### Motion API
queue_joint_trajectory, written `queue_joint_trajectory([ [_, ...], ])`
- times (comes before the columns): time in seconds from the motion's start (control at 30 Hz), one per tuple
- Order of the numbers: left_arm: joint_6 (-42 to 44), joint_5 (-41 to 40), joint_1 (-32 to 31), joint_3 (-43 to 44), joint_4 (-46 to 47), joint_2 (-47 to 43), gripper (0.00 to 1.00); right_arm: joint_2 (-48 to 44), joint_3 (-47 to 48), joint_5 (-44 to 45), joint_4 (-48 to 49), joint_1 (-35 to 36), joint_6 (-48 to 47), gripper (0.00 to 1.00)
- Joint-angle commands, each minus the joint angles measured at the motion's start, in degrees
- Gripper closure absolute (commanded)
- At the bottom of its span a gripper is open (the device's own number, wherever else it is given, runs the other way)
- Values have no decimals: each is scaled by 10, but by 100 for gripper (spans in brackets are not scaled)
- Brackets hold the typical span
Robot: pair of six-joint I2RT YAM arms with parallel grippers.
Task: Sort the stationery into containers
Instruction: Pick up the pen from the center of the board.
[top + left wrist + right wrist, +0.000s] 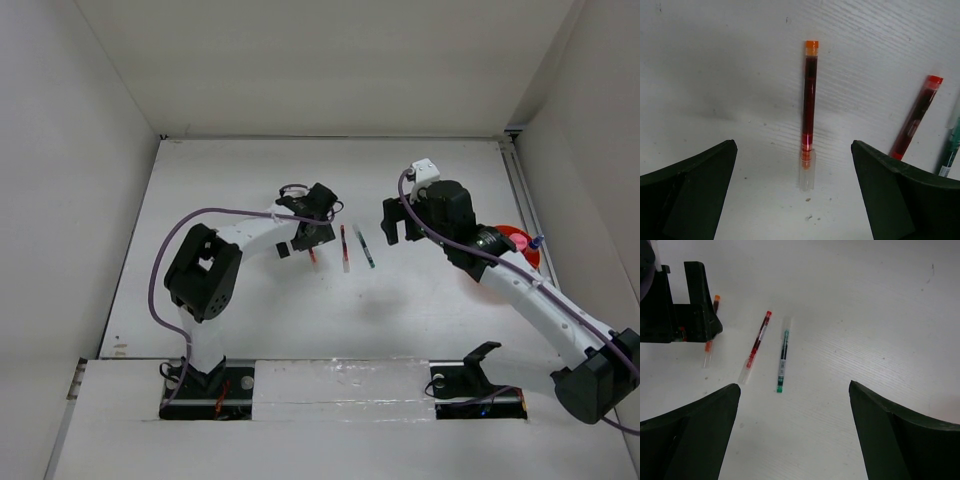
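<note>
We judge the thin orange-capped red plastic pen [809, 100], between the open left fingers [690, 190], light, stiff, slick; grip mid-barrel.

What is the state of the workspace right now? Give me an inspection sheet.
Surface: white table, a few small specks in the left wrist view.
Job's things: orange-capped pen, red pen and green pen lie loose, apart from each other. The orange tub is mostly hidden behind the right arm. A blue-capped bottle shows at its edge; in or beside, cannot tell.
Clutter: nothing seen.
Grippers: left gripper open, lined up on the orange-capped pen. Right gripper open and empty, short of the green pen.
Cables: purple cable loops off the left arm; another runs along the right arm.
Surroundings: white walls.
</note>
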Motion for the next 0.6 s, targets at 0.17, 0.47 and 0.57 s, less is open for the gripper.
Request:
queue_joint_trajectory([
  [0.17,-39,-16,-13,18,-24,-13,4,-34,-8,10,32,-8,-10,6],
  [0.47,-67,-16,-24,-20,-20,8,16,-50,-25,-9,45,-19,-10,6],
  [0.57,-67,-16,-24,-28,-20,2,19,-55,-30,-15,50,-19,-10,6],
])
